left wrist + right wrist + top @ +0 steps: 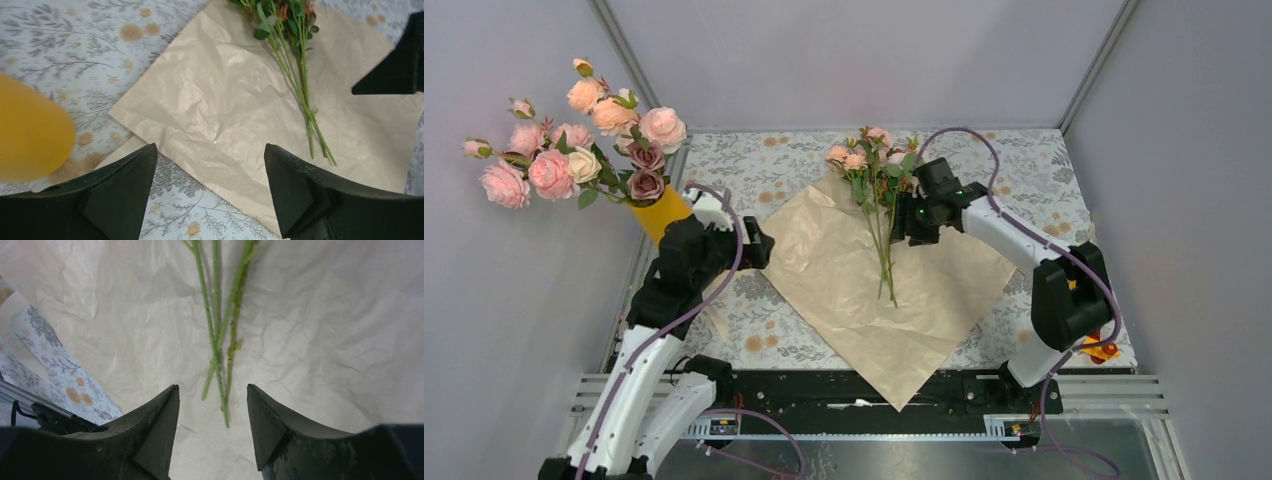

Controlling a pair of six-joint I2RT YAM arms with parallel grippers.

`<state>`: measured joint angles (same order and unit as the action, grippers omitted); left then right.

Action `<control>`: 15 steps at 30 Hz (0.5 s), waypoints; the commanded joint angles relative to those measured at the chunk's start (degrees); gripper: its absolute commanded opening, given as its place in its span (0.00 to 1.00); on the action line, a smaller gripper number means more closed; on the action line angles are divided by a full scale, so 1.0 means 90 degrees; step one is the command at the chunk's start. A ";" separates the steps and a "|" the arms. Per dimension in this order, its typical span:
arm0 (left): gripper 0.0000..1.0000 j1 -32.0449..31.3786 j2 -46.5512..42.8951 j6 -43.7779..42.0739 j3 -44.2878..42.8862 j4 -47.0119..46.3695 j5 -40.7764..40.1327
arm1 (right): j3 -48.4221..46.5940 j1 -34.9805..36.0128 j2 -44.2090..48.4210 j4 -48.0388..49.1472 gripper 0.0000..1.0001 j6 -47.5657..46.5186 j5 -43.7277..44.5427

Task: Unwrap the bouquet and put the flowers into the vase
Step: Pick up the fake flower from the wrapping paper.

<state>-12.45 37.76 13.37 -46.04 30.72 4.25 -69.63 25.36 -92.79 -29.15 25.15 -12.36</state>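
Black fingers [150,435] of the right gripper [212,390] stand part-way apart well above the thin stems of the flowers [876,170], not yet pinching them. Unwrapping looks done: the peach paper [874,290] lies flat on the bench [1024,170], the flowers on top. Remaining: lifting them into the yellow vase [662,212] at the bench's left edge, crowded with bigger roses [574,150]. Beside it the left gripper [210,150] hangs wide and empty. Only the overhead view shows the blooms; only the right wrist view shows the stem ends below the fingers.
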 commanded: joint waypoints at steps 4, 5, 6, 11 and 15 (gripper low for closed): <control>0.87 -0.0365 0.1092 -0.0225 -0.0174 -0.0968 0.0286 | -0.1003 0.0817 -0.0962 0.0026 0.55 -0.0106 0.0793; 0.87 -0.0364 0.1185 -0.0263 -0.0222 -0.1006 0.0359 | -0.1177 0.0887 -0.1106 0.0023 0.54 -0.0195 0.0865; 0.87 -0.0365 0.1248 -0.0287 -0.0256 -0.1040 0.0429 | -0.1328 0.0948 -0.1275 0.0007 0.53 -0.0284 0.0946; 0.88 -0.0356 0.1306 -0.0347 -0.0199 -0.1128 0.0594 | -0.2090 0.1076 -0.2066 -0.0338 0.47 -0.0715 0.1334; 0.88 -0.0363 0.1199 -0.0178 0.0000 -0.1284 0.0643 | -0.2607 0.1083 -0.2612 -0.0589 0.42 -0.1027 0.1600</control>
<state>-15.59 49.95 11.42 -46.02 24.36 7.88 -88.23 34.83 -113.08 -31.05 19.94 -2.42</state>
